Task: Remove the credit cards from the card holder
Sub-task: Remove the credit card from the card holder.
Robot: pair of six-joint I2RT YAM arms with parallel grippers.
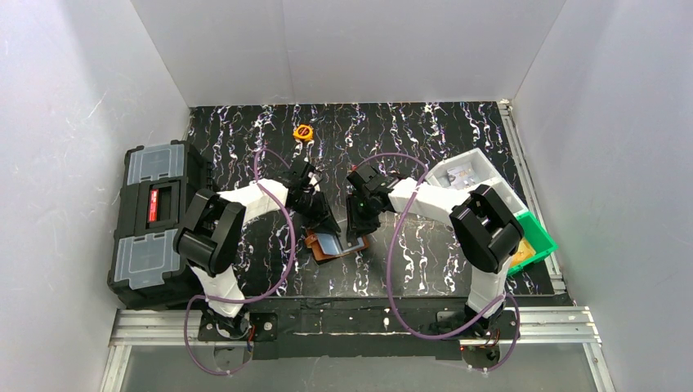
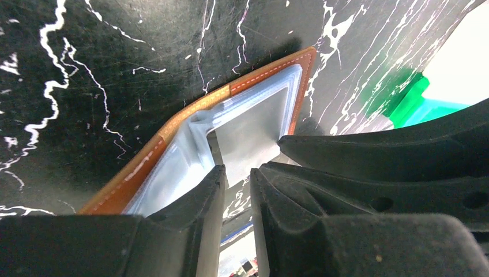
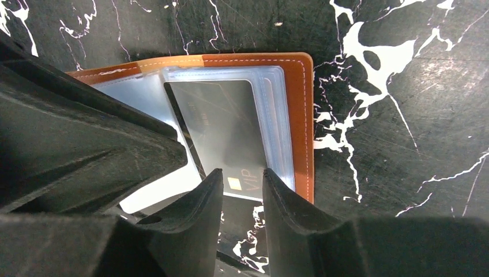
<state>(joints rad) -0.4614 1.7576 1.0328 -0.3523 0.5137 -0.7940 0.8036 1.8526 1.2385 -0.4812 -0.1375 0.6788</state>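
Far left on the black white-veined tabletop (image 1: pixel 441 139) stands a big black toolbox with grey lids (image 1: pixel 155 220). A small round orange object (image 1: pixel 303 131) lies further back. Near the middle, the left gripper (image 2: pixel 236 184) is down over the left leaf of the small brown leather card holder (image 3: pixel 300 115), which lies spread open and flat. The jaws are a narrow slit apart with nothing clamped. A dark rectangular plastic credit card (image 3: pixel 222 127) sticks partly out of the right leaf's clear pocket. The right gripper (image 3: pixel 242 176) is set over the card's exposed end, its jaws apart and not pinching the card. A white bin (image 1: pixel 474 171) and a green plastic bin (image 1: pixel 539 237) sit at the right edge.
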